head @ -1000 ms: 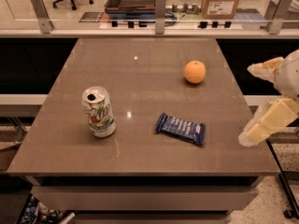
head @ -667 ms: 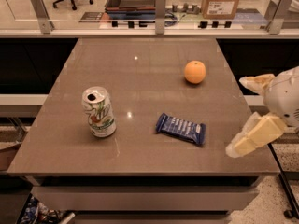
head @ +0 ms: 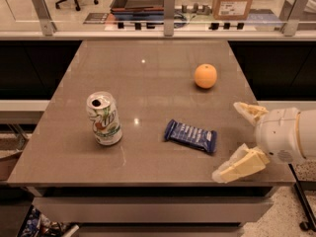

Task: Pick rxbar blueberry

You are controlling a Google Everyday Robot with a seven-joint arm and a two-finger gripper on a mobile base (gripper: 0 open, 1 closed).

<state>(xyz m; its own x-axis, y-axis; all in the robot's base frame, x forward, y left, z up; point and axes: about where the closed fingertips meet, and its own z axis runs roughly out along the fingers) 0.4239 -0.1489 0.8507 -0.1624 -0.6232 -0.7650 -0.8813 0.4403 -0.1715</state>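
The rxbar blueberry (head: pixel 191 136) lies flat on the brown table (head: pixel 148 73), right of centre near the front edge; it has a dark blue wrapper with white lettering. My gripper (head: pixel 230 141) is at the table's right front corner, just right of the bar and apart from it. Its two cream fingers (head: pixel 240 165) are spread wide, pointing left toward the bar, with nothing between them.
A white and green soda can (head: pixel 104 118) stands upright left of the bar. An orange (head: pixel 205 76) sits farther back on the right. A glass barrier with metal posts (head: pixel 169 6) runs along the table's far edge.
My gripper has moved left and inward from the table's right edge, coming closer to the bar. The bar, can and orange have not moved.
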